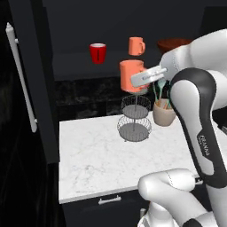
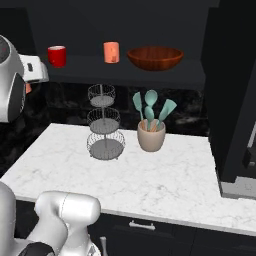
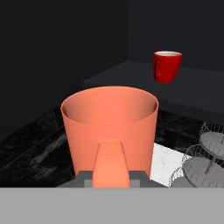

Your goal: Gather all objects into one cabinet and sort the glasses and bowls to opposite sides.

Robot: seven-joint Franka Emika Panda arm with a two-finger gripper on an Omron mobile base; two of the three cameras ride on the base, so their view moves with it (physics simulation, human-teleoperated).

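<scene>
Salmon-orange cup [image 3: 109,127] sits nearest — claw [image 3: 111,175] clamped tight on its handle — upright, above the counter [image 1: 97,155].

the cup [image 3: 109,127] in the gripper [image 3: 111,177] looked matt salmon; beyond it the mug [image 3: 166,65] was glossy red (the bowl [image 2: 155,57] wood-like), the basket stand [image 1: 134,117] bare wire.

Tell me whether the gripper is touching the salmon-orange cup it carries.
Touching. In the hand view the gripper is shut on the handle of the salmon-orange cup, its dark fingertips pressed against both sides.
</scene>
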